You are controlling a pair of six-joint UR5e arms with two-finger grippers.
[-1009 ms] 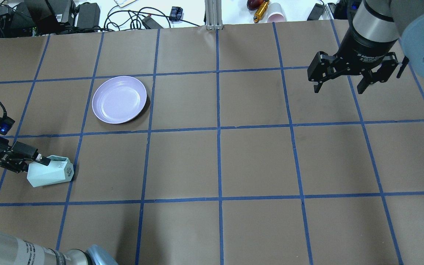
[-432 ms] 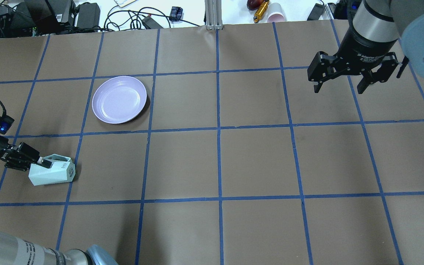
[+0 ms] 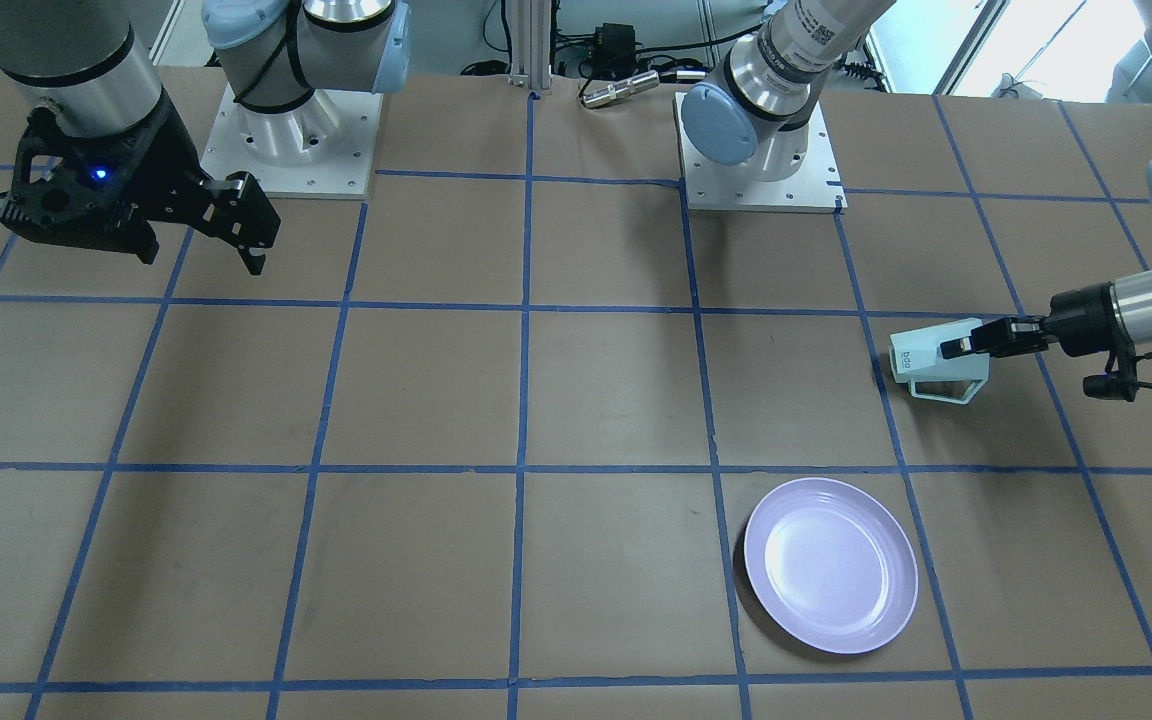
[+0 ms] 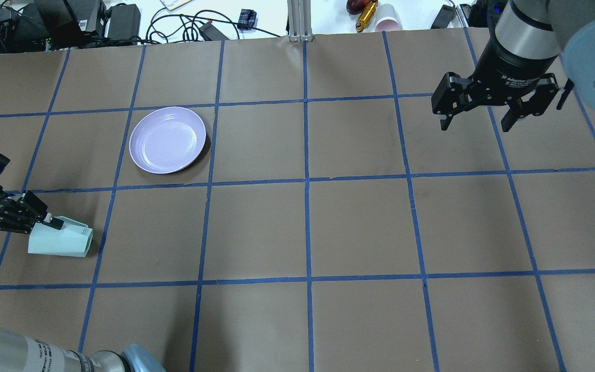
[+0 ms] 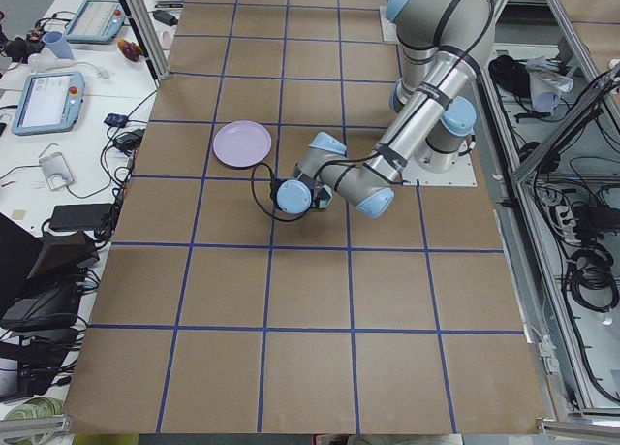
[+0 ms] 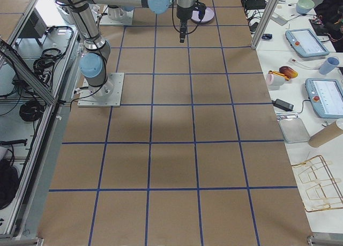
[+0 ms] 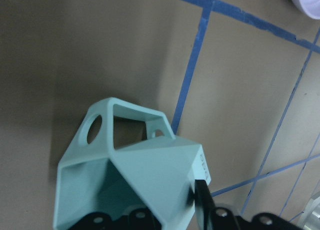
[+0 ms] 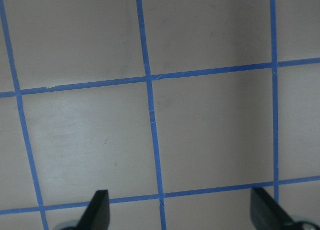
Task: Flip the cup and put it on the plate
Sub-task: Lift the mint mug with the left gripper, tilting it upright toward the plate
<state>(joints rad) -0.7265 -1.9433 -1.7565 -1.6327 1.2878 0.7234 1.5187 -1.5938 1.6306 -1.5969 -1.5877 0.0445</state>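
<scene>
The left pincer (image 4: 51, 224) clamps the rim of the pale mint-green faceted cup (image 4: 60, 242) at the left edge of the overhead view, holding it on its side with the mouth toward the arm and the printed base pointing toward the frame's centre. In the front-facing view the cup (image 3: 936, 360) sits at centre right, its angular handle turned toward the bottom of the frame. The left wrist view shows a dark finger (image 7: 202, 196) pressed against the cup's outer wall; whether the cup touches the brown tabletop (image 4: 359, 227) cannot be told. The lavender plate (image 4: 167, 139) lies flat in the upper left of the overhead view, well apart from the cup and across a blue tape line (image 4: 158, 185) from it. At upper right, the right pincer (image 4: 475, 124) hangs above the tabletop with its jaws spread wide, gripping nothing.
</scene>
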